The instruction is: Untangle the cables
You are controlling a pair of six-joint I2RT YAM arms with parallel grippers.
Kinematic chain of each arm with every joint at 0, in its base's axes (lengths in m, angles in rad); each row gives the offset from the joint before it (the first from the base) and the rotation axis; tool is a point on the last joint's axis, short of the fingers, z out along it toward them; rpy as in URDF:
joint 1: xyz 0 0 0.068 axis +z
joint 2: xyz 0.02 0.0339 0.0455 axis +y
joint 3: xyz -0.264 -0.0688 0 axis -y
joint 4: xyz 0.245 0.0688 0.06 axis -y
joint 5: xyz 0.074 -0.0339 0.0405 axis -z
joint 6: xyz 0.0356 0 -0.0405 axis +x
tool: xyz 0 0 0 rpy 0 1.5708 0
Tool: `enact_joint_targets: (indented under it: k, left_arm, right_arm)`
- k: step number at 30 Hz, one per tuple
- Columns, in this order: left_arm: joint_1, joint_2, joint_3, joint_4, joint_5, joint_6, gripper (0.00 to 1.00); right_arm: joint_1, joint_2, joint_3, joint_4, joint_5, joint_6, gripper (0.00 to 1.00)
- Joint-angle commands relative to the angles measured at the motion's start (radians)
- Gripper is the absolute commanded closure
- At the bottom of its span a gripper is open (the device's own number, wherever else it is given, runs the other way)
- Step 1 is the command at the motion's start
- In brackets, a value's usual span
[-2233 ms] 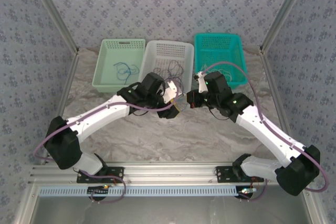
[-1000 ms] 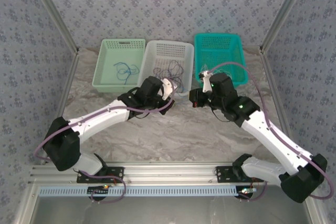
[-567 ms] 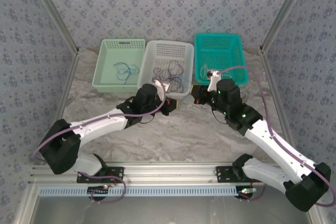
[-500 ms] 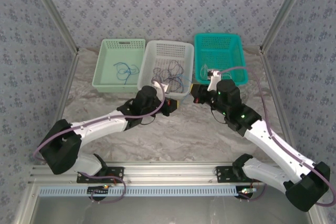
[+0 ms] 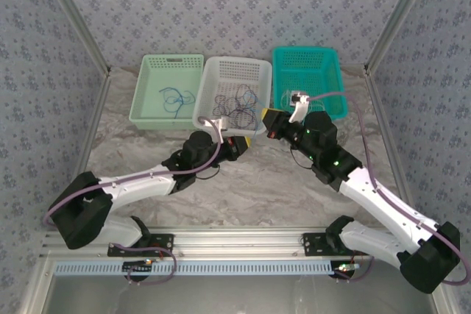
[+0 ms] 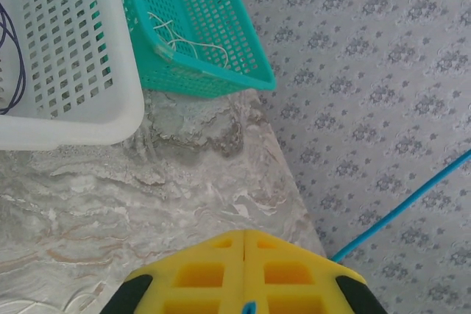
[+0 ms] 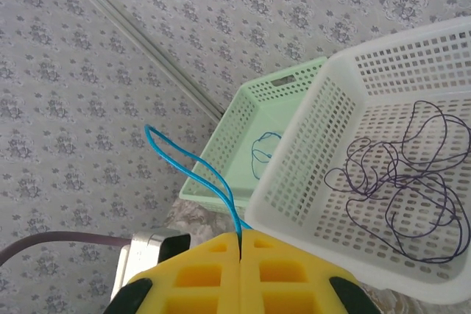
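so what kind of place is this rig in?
Likely a lab data-collection cell: patterned walls on a metal frame, a left arm and right arm bolted to an aluminium rail, and a mint basket, white basket and teal basket holding cables on a marble-look table.

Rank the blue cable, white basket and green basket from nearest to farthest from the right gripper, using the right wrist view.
1. The blue cable: pinched in the shut right gripper, at centre.
2. The white basket: just beyond, to the right.
3. The green basket: behind that, further left, by the wall.
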Motion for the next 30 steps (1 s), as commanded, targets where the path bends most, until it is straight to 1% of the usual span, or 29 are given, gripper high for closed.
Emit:
enact_joint_targets:
  k: [1,2,4,6,8,9,11,14,18,22,25,28,30]
  left_arm:
    - [-0.009,-0.017,-0.022,0.001,-0.028,-0.058,0.79]
    - [-0.008,-0.031,-0.029,-0.017,-0.041,-0.058,0.75]
    - [-0.006,-0.093,-0.050,-0.093,-0.106,-0.044,0.59]
    - [0.004,-0.177,-0.072,-0.186,-0.173,-0.012,0.46]
    - [0.036,-0.278,-0.081,-0.294,-0.220,0.034,0.29]
    - [0.061,-0.318,-0.079,-0.344,-0.225,0.050,0.27]
    - [0.116,-0.396,-0.076,-0.417,-0.220,0.094,0.25]
    - [0.162,-0.456,-0.038,-0.484,-0.207,0.166,0.22]
    - [0.185,-0.415,0.048,-0.506,-0.121,0.261,0.19]
    - [0.185,-0.340,0.090,-0.388,0.021,0.364,0.19]
    - [0.186,-0.289,0.097,-0.297,0.107,0.429,0.21]
    - [0.188,-0.246,0.107,-0.241,0.146,0.460,0.25]
    - [0.192,-0.222,0.106,-0.186,0.177,0.448,0.26]
  right_arm:
    - [0.002,0.003,0.029,0.035,-0.011,-0.012,1.00]
    - [0.002,0.004,0.041,0.007,-0.016,-0.024,1.00]
    - [-0.002,-0.001,0.065,-0.064,-0.015,-0.056,1.00]
    - [-0.009,-0.006,0.085,-0.135,-0.017,-0.089,1.00]
    - [-0.018,-0.006,0.105,-0.208,-0.029,-0.120,1.00]
    - [-0.023,-0.006,0.115,-0.239,-0.044,-0.134,1.00]
    - [-0.029,-0.001,0.126,-0.289,-0.068,-0.161,1.00]
    - [-0.031,0.007,0.138,-0.318,-0.108,-0.184,1.00]
    - [-0.030,0.027,0.152,-0.321,-0.148,-0.197,1.00]
    - [-0.028,0.051,0.175,-0.329,-0.181,-0.200,1.00]
    - [-0.028,0.054,0.170,-0.296,-0.214,-0.185,1.00]
    - [-0.031,0.054,0.163,-0.259,-0.242,-0.168,1.00]
    - [-0.033,0.057,0.158,-0.240,-0.263,-0.159,1.00]
